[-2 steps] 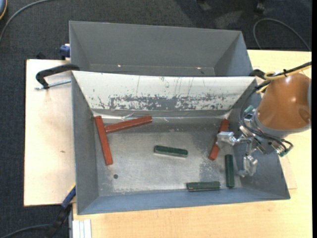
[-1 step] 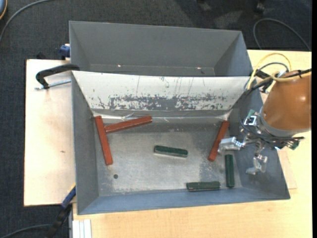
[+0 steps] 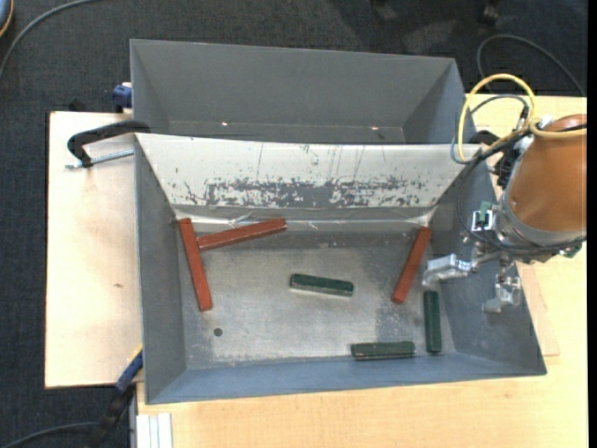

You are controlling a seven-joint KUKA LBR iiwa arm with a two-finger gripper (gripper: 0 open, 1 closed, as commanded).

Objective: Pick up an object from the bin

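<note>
Gripper (image 3: 476,280) spread wide, empty, at right side of bin (image 3: 280,91); approach step. Next, probably: descend, straddle nearby dark green bar (image 3: 432,321).

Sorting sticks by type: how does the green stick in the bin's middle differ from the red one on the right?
The green stick lies almost level across the view; the red stick runs steeply up it. The red stick looks longer than the green stick. The green stick lies alone; the red stick lies next to the hand. Both are slim and straight.
</note>
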